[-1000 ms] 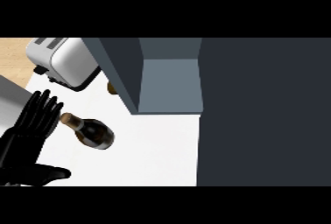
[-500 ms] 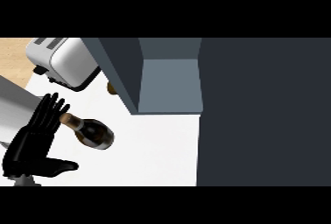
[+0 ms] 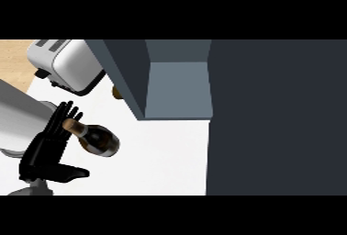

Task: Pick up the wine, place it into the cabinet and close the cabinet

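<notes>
A: Where is the wine bottle [image 3: 100, 141]?

B: On the white counter [image 3: 163, 156], toward the left of the head view. Seen from above, its dark, round body points to the lower right, while its neck and pale brown top lean toward the upper left.

A: And the robot hand?

B: Only the left robot hand [image 3: 46, 153] shows, coming up from the lower left edge. It lies directly to the left of the bottle. The fingers [image 3: 59, 117] are straight and lie close together, pointing up the view, and the thumb [image 3: 71, 173] juts out to the right, below the bottle's body.

A: Has it got hold of the bottle?

B: No. It is spread wide, with nothing curled round the glass. The top of the neck overlaps the upper part of the fingers, so the neck is right against them or just in front; I cannot tell whether they touch. The body of the bottle sits in the gap between fingers and thumb, apart from the thumb.

A: What about the cabinet [image 3: 177, 87]?

B: It stands open, up and to the right of the bottle, showing its grey-blue inside. Its door [image 3: 278, 119] is a wide dark panel filling the right side of the view. The bottle is outside it, near the lower left corner of the opening.

A: Anything else?

B: A silver toaster [image 3: 71, 64] at the upper left, above the robot hand and beside the cabinet's left wall.
</notes>
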